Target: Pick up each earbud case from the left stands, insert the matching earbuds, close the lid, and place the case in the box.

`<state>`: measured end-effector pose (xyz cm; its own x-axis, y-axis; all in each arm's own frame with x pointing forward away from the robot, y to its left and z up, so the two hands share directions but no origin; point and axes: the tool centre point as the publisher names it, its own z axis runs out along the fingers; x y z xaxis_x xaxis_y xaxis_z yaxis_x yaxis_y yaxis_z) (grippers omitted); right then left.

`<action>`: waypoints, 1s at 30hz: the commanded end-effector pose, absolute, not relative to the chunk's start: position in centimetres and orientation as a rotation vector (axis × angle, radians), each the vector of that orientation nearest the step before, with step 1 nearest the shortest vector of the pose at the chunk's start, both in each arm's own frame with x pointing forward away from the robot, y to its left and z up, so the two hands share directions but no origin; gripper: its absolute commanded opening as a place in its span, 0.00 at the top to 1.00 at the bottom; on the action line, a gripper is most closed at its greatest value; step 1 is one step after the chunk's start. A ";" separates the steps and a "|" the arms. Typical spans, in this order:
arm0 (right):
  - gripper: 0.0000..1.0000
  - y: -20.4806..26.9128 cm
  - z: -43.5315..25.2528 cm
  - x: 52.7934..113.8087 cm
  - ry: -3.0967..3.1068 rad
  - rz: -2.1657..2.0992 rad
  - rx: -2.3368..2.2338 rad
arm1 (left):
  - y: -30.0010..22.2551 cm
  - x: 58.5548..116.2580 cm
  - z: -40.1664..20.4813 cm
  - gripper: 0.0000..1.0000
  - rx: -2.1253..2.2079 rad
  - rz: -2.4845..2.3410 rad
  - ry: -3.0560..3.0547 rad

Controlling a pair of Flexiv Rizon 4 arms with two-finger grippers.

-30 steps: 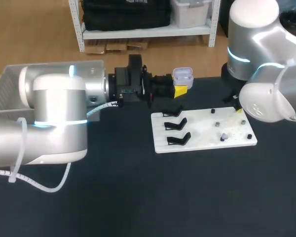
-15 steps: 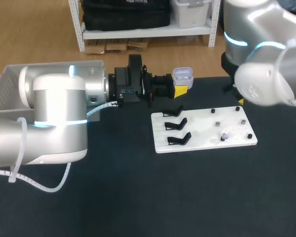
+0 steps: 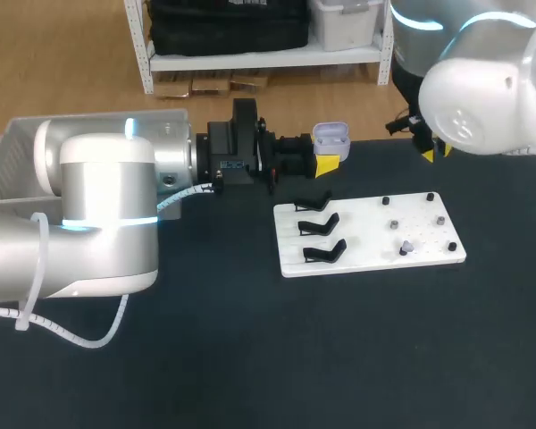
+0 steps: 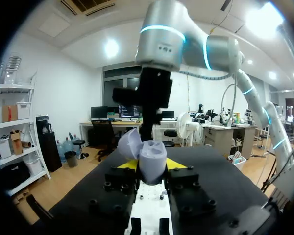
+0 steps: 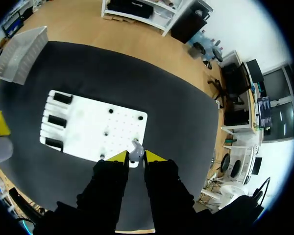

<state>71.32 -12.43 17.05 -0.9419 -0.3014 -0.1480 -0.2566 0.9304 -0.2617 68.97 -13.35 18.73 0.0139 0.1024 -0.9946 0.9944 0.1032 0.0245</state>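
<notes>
Starting left: box point(image 3: 7, 147) sits by the worktop's point(image 3: 250, 357) far left corner. Left pincer point(image 3: 326, 164) is clamped on the case point(image 3: 330, 136), lid open, held just beyond the white board point(image 3: 375, 255). Three black stands point(image 3: 320, 225) line the board's left part. Right pincer point(image 3: 434, 152) hangs high over the far right, tips nearly together, pinching a small pale earbud point(image 5: 134, 152).

Left arm point(image 3: 98, 206) comes in level along the table's far edge, wrist horizontal. Left gripper point(image 4: 153, 165) is clamped on an earbud case point(image 4: 149, 155), one yellow tip on each side. Right arm point(image 3: 482, 98) is high over the far right corner. Right gripper point(image 5: 136, 156) points straight down, fingers nearly together, pinching an earbud point(image 5: 135, 150).
</notes>
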 end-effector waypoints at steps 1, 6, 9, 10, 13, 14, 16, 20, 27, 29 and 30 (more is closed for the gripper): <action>1.00 -13.1 18.0 69.5 2.862 -0.340 -0.422 | -13.4 68.8 18.5 1.00 1.204 -1.062 1.308; 1.00 -13.1 18.0 69.5 2.862 -0.340 -0.422 | -13.4 68.8 18.5 1.00 1.204 -1.062 1.308; 1.00 -12.6 18.4 69.3 2.879 -0.339 -0.334 | -13.4 68.8 18.5 1.00 1.204 -1.062 1.308; 1.00 -12.2 18.8 69.2 2.886 -0.370 -0.217 | -13.4 68.8 18.5 1.00 1.204 -1.062 1.308; 1.00 -11.1 19.6 68.2 2.928 -0.436 0.141 | -13.4 68.8 18.5 1.00 1.204 -1.062 1.308; 1.00 -10.5 19.6 67.7 2.939 -0.374 0.243 | -13.4 68.8 18.5 1.00 1.204 -1.062 1.308; 1.00 -9.7 19.7 66.9 2.935 -0.374 0.397 | -13.4 68.8 18.5 1.00 1.204 -1.062 1.308; 1.00 -8.2 19.9 65.4 2.927 -0.308 0.678 | -13.4 68.8 18.5 1.00 1.204 -1.062 1.308; 1.00 -7.4 20.4 64.7 2.895 -0.333 0.749 | -13.4 68.8 18.5 1.00 1.204 -1.062 1.308; 1.00 -7.4 20.4 64.7 2.895 -0.333 0.749 | -13.4 68.8 18.5 1.00 1.204 -1.062 1.308; 1.00 -7.4 20.4 64.7 2.895 -0.333 0.749 | -13.4 68.8 18.5 1.00 1.204 -1.062 1.308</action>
